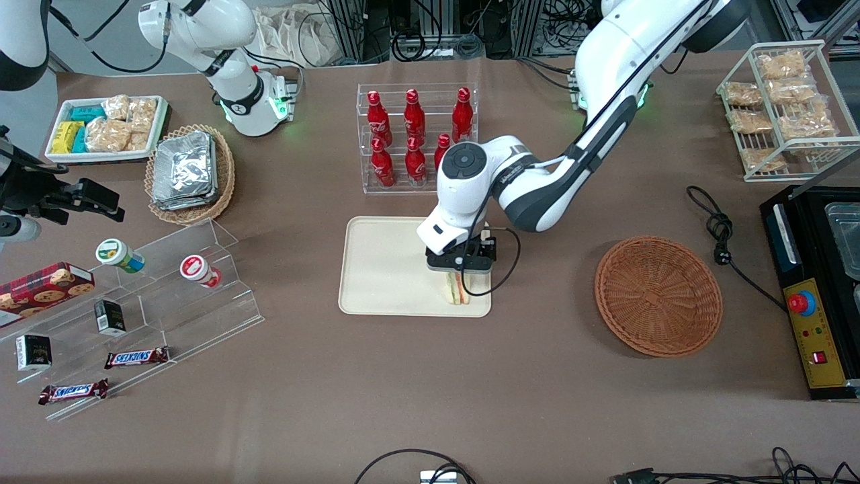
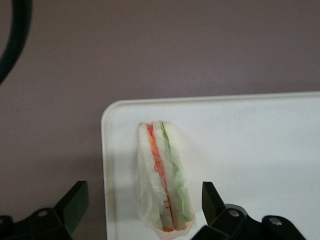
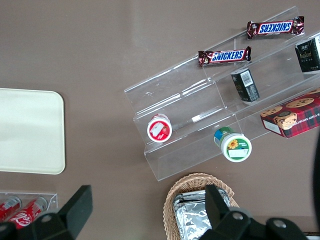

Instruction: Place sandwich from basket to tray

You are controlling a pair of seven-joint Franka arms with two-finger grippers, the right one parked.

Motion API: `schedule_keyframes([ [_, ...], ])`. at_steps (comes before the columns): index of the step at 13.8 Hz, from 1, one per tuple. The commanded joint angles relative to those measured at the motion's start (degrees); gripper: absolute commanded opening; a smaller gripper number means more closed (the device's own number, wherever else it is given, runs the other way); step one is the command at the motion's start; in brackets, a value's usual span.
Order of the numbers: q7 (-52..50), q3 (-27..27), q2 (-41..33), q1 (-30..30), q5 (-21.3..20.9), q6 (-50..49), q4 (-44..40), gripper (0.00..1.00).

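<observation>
The sandwich (image 1: 458, 290), a wedge of white bread with orange-red and green layers in clear wrap, stands on edge on the cream tray (image 1: 383, 269), near the tray's corner nearest the front camera and the working arm's end. My left gripper (image 1: 461, 271) hangs right above it. In the left wrist view the sandwich (image 2: 162, 175) sits on the tray (image 2: 250, 150) between the black fingers (image 2: 75, 200), which are spread wide and do not touch it. The reddish-brown wicker basket (image 1: 658, 294) lies empty beside the tray, toward the working arm's end.
A clear rack of red bottles (image 1: 416, 138) stands just above the tray, farther from the front camera. A tan basket of foil packets (image 1: 191, 171) and an acrylic step shelf with snacks (image 1: 154, 296) lie toward the parked arm's end. A black machine (image 1: 820, 282) and cable (image 1: 719, 228) sit near the wicker basket.
</observation>
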State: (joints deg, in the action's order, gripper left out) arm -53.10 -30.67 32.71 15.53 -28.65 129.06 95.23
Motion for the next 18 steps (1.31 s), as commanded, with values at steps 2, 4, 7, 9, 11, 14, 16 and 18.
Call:
schedule_keyframes([
  [2, 18.42, 7.27, -10.97, -1.37, 12.94, -2.39, 2.42, 1.00],
  [4, 27.04, 13.06, -15.28, -2.17, 22.28, -6.08, 2.42, 1.00],
  [7, 37.00, 18.88, -21.70, -4.88, 24.69, -14.59, 2.50, 1.00],
  [9, 37.63, 22.65, -26.97, -5.68, 24.78, -22.24, 4.68, 1.00],
  [11, 39.38, 24.43, -32.86, -8.30, 24.87, -23.50, 9.86, 1.00],
  [14, 44.84, 24.43, -37.62, -11.74, 25.65, -26.65, 11.47, 1.00],
  [16, 45.19, 24.43, -40.52, -13.15, 28.20, -29.72, 11.56, 1.00],
  [18, 45.54, 24.43, -41.58, -13.07, 28.38, -32.10, 11.47, 1.00],
])
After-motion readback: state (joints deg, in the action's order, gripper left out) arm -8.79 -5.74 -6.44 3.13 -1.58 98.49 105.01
